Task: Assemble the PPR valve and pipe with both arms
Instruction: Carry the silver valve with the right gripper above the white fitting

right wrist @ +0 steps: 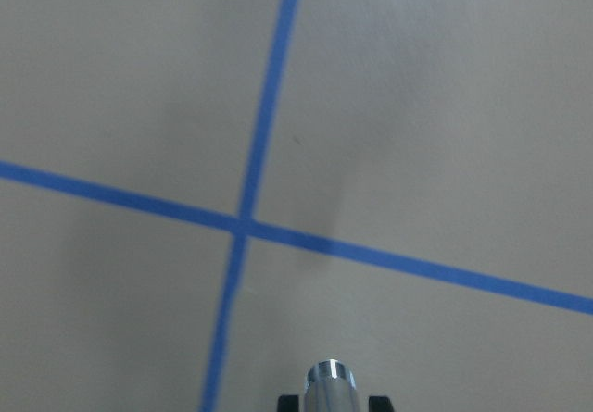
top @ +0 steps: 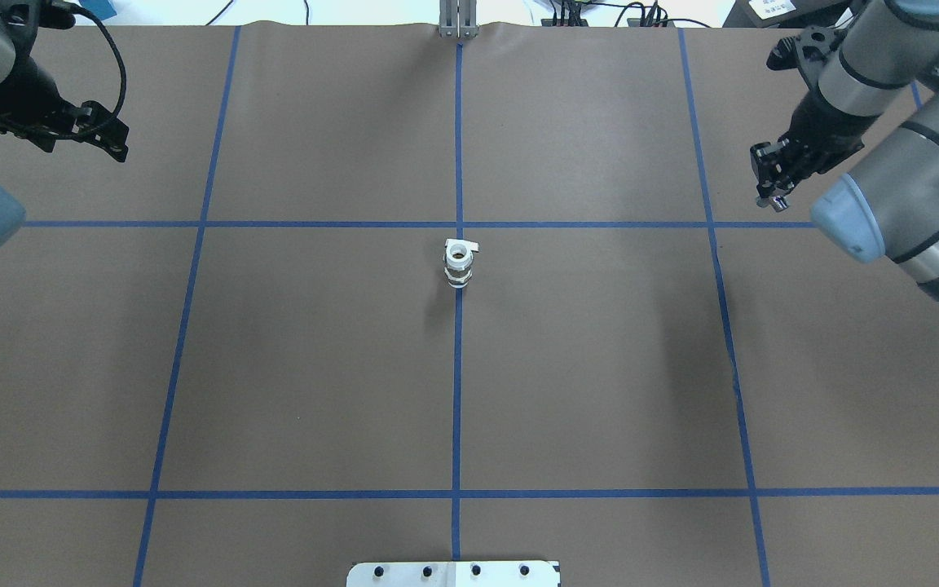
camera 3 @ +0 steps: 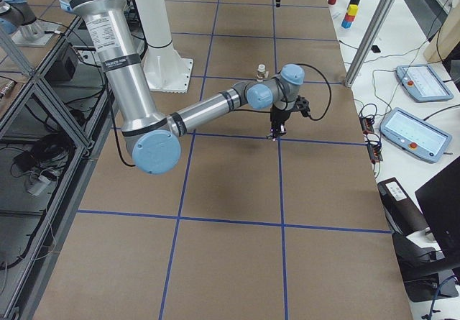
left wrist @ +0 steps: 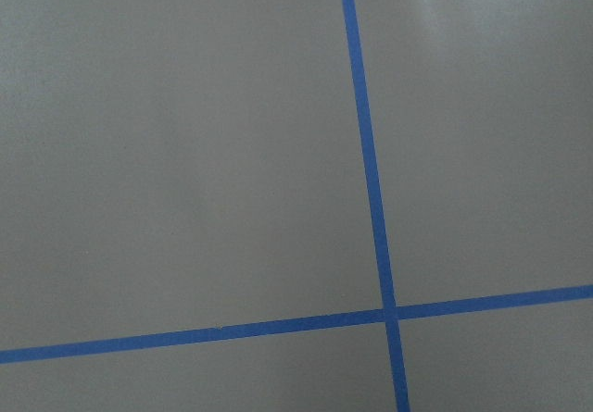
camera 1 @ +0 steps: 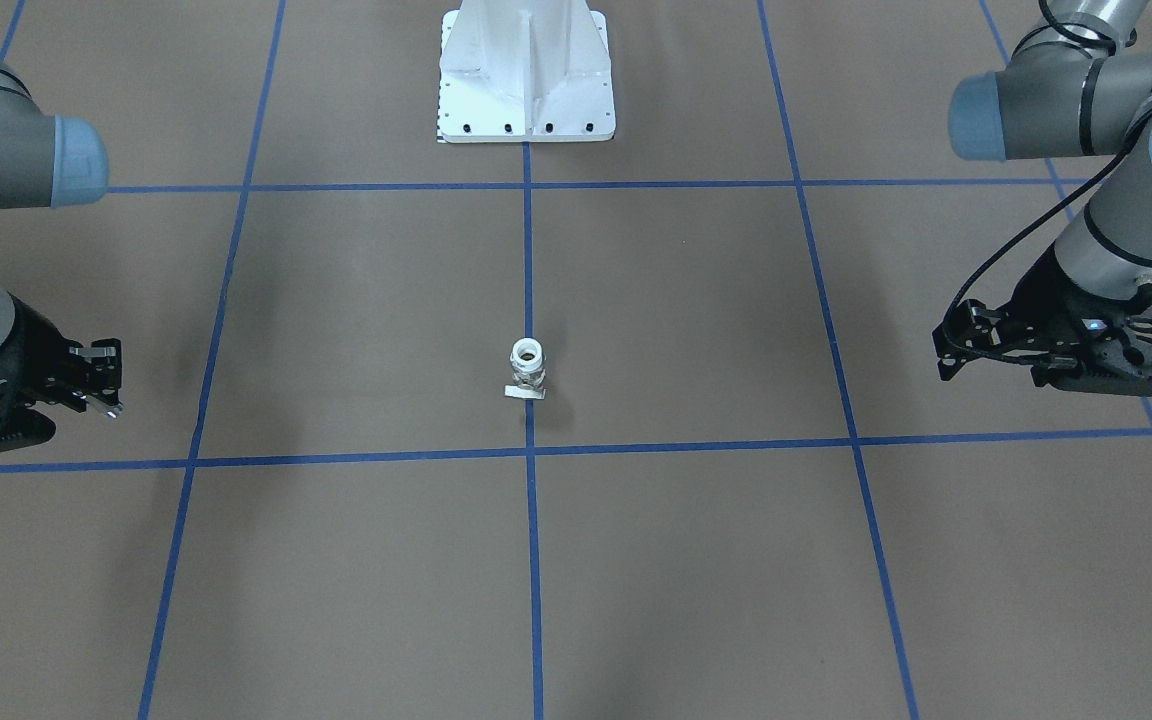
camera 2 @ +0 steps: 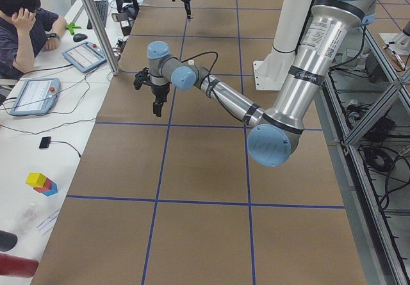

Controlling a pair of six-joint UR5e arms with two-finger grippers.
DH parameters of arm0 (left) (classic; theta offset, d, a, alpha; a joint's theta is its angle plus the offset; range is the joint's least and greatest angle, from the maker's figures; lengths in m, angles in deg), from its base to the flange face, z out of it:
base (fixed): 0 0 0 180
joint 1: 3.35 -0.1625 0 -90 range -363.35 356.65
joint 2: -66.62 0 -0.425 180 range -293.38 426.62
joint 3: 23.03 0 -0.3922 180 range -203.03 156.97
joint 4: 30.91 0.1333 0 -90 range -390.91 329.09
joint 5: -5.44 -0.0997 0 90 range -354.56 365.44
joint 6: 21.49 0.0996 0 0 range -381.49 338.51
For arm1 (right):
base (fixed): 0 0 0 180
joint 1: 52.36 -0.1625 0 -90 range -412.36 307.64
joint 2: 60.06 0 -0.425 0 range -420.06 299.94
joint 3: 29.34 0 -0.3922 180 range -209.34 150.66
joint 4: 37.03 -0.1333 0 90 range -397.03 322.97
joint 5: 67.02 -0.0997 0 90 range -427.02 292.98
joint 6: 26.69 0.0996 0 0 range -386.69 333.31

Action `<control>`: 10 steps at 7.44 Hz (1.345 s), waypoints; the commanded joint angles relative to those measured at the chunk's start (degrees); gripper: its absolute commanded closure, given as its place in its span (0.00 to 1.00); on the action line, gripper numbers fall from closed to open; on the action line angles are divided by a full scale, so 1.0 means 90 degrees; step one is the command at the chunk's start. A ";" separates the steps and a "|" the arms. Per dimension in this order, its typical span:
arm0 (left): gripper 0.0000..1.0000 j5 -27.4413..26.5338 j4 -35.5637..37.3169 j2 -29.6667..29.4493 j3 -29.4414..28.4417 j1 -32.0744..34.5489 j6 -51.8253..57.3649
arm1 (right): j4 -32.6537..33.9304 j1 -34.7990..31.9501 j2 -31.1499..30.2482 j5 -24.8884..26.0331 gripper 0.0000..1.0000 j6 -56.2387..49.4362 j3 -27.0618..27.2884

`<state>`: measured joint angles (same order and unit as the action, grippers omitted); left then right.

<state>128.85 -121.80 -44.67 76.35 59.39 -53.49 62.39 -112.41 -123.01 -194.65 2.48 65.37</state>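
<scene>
The PPR valve [camera 1: 527, 368] stands upright at the table's centre on a blue tape line, white ring on top, white tab at its base; the overhead view shows the valve [top: 458, 263] too. Neither gripper is near it. My right gripper [top: 771, 191] hangs far out to the right, shut on the chrome pipe [right wrist: 331, 386], whose tip [top: 777, 204] points down above the brown surface. In the front-facing view the right gripper [camera 1: 108, 380] is at the left edge. My left gripper [top: 107, 130] hovers far left, open and holding nothing; it also shows [camera 1: 951, 340] at the right.
The white pedestal [camera 1: 526, 70] stands at the robot's side of the table. Blue tape lines [left wrist: 371, 181] divide the brown surface into squares. A person [camera 2: 25, 29] sits at a side desk with tablets [camera 2: 32, 96]; coloured blocks [camera 2: 41, 182] lie there.
</scene>
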 commanded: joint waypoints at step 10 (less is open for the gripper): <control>0.00 0.0477 -0.0819 0.1086 -0.0055 0.0412 0.1387 | 0.0350 0.2168 0.3223 0.0704 1.00 0.4581 -0.1166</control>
<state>133.20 -128.75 -35.66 76.30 63.28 -41.93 65.74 -95.16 -97.74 -189.28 42.02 59.43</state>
